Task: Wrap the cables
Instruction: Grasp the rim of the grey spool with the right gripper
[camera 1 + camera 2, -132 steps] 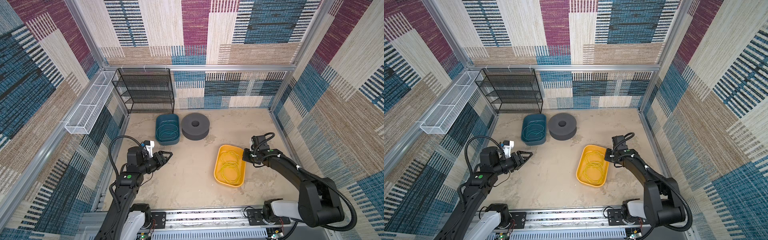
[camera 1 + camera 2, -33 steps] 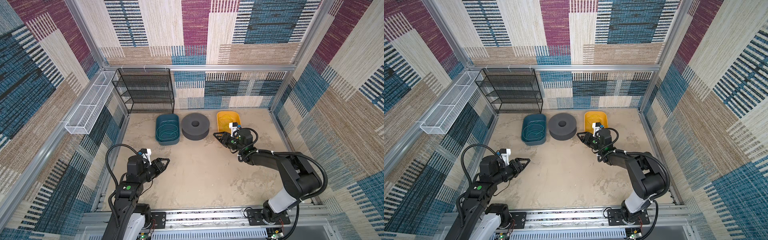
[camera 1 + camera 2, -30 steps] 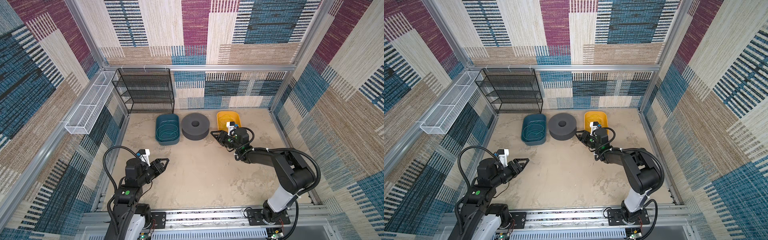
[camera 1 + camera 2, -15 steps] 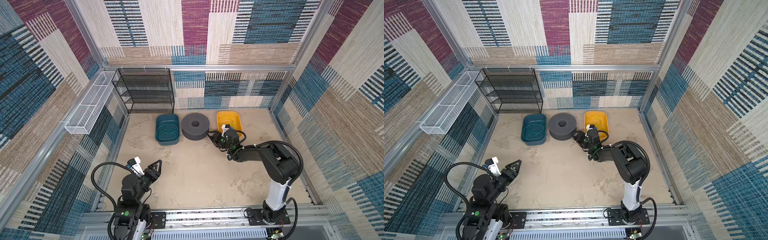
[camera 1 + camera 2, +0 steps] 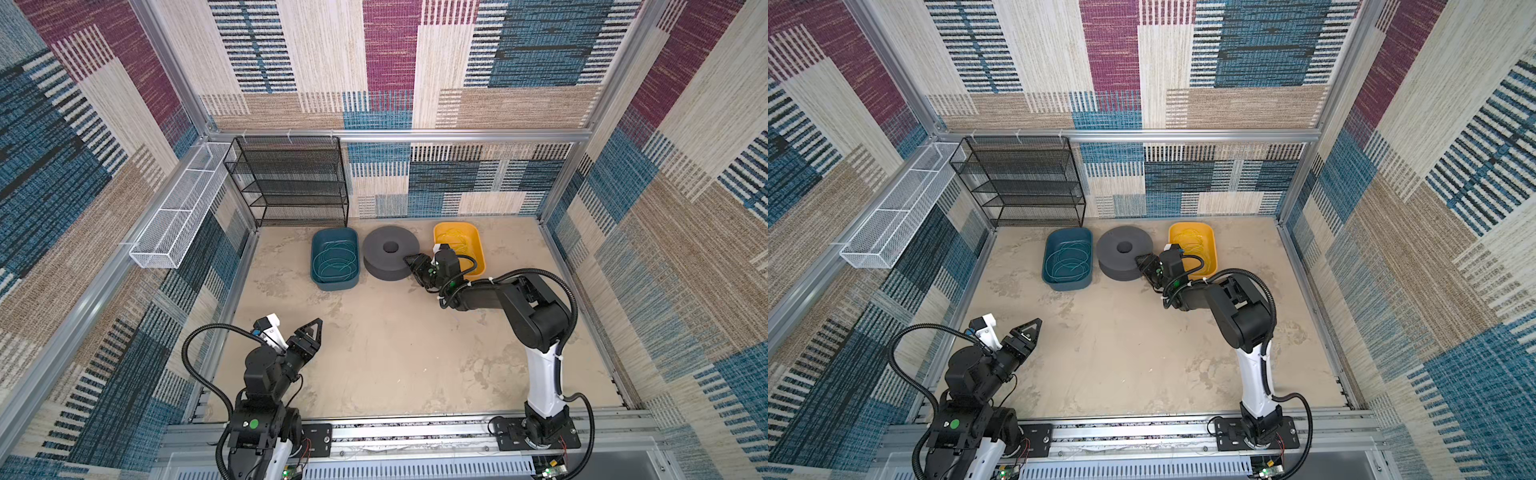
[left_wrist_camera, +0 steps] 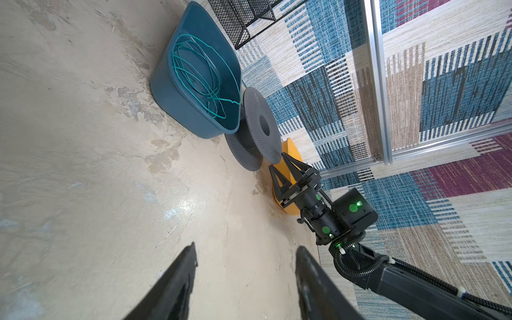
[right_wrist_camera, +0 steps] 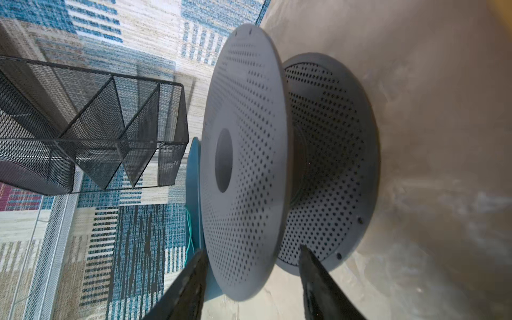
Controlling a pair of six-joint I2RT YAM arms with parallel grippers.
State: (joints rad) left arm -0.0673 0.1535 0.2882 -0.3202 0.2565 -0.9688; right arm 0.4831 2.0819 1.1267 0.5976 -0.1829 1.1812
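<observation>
In both top views the left gripper hangs over bare floor in the lower left, well apart from everything. The left wrist view shows its jaws spread wide with nothing between them.

Right of it, along the back wall, stands the teal plastic tub with a thin teal wire coiled inside. Just beside the tub is the grey perforated plastic spool, set on one flange with its axis upright.

At the spool's right edge sits the right gripper, pointing left at the spool. In the right wrist view its jaws stand partly apart on either side of the rim of the upper flange. The rim is far thinner than the gap, so they appear to grip nothing.

The thin yellow cables lie in loose loops in the yellow plastic tub, right of centre in the top views, just right of this gripper's wrist. So the cables lie beside and behind the right gripper, opposite to the way it faces, and the spool is in front. The right arm is far nearer to both. To take a cable it would probably have to turn back toward the tub.
</observation>
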